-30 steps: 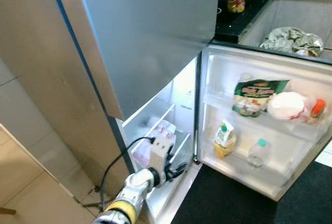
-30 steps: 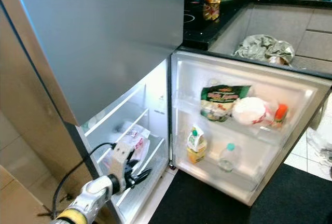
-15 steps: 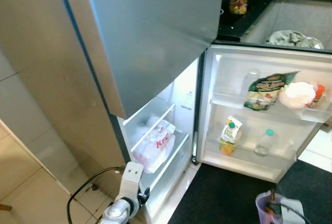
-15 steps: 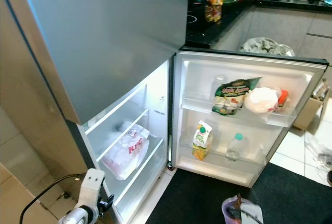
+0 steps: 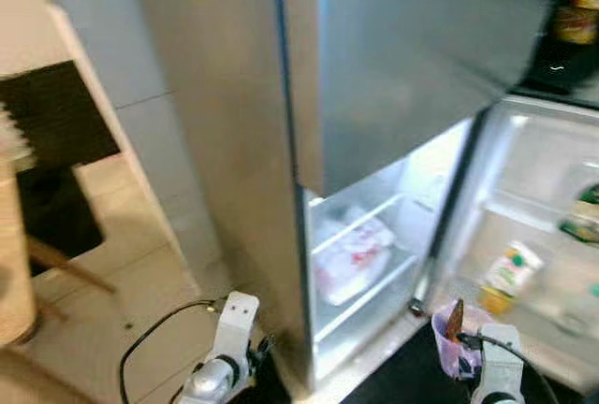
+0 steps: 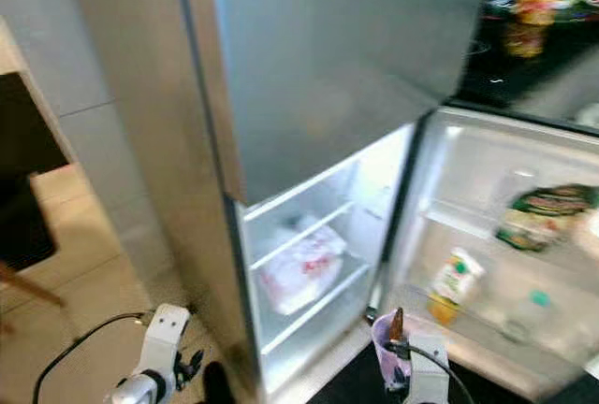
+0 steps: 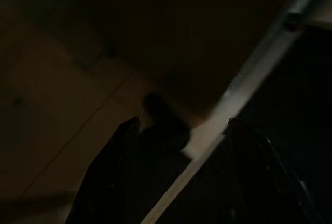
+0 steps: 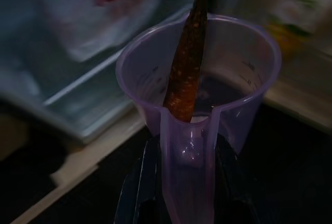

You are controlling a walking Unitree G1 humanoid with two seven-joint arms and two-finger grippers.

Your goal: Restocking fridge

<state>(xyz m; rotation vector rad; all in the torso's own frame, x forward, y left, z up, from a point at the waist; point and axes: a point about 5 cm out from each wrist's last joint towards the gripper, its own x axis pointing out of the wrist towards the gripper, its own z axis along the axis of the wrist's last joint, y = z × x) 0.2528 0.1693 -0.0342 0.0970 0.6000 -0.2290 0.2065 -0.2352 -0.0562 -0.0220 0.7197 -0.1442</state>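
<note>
The fridge's lower compartment [image 5: 374,236] stands open, with a white bag with red print [image 5: 354,256] on its glass shelf. The open door [image 6: 505,236] carries a juice carton [image 6: 452,281] and a green packet [image 6: 535,215]. My right gripper [image 8: 188,182] is shut on the handle of a purple measuring cup [image 8: 207,73], which holds a brown-orange carrot-like stick [image 8: 185,73]. The cup [image 5: 454,340] hangs low in front of the fridge's bottom edge. My left gripper [image 7: 181,130] is open, low near the floor beside the fridge [image 5: 255,353].
The upper fridge door [image 5: 412,39] is shut above the open compartment. A black mat [image 5: 402,387] lies before the fridge. Tiled floor [image 5: 122,301] and a wooden table edge [image 5: 14,264] are to the left. A dark counter with bottles [image 6: 529,11] is behind the door.
The whole view has swung left and blurred as the camera moved. The purple cup in my right gripper has come higher into view. The left arm stays low.
</note>
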